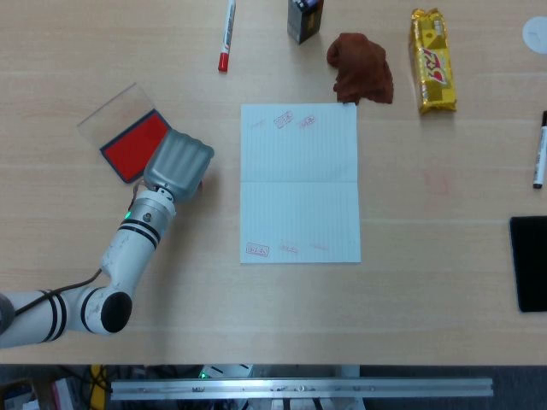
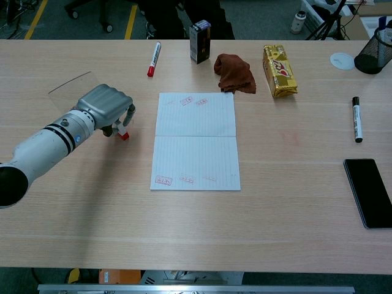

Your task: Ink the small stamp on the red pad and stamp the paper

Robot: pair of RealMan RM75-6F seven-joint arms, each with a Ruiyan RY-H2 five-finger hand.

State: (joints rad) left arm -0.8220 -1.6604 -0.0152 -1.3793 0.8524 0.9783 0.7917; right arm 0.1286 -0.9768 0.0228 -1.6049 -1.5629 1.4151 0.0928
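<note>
Stamp sits at the left hand's fingertips, red base on or just off the bench; the fingers curl down around its top, so I read it as pinched and held. Head view hides the stamp under the hand, only a red sliver shows at its 4 o'clock edge.

Red pad lies at the hand's 10 o'clock, partly covered by it, with its clear lid flipped open toward 11. Paper is at the hand's 3 o'clock, near but apart. Judgement: the stamp is held between pad and paper, so probably inked and about to cross to the sheet, though I can't confirm ink on the face. Low, upright hold suits a flat press.

Paper already carries faint red prints near its top edge and bottom left; the middle is blank, a sensible target.

Right hand is not in view.

Bench is light wood. At 12 o'clock from the paper: red marker, dark box, brown cloth, yellow packet. At 3 o'clock: black marker and phone. Chair bases and grey floor show beyond the far edge.
</note>
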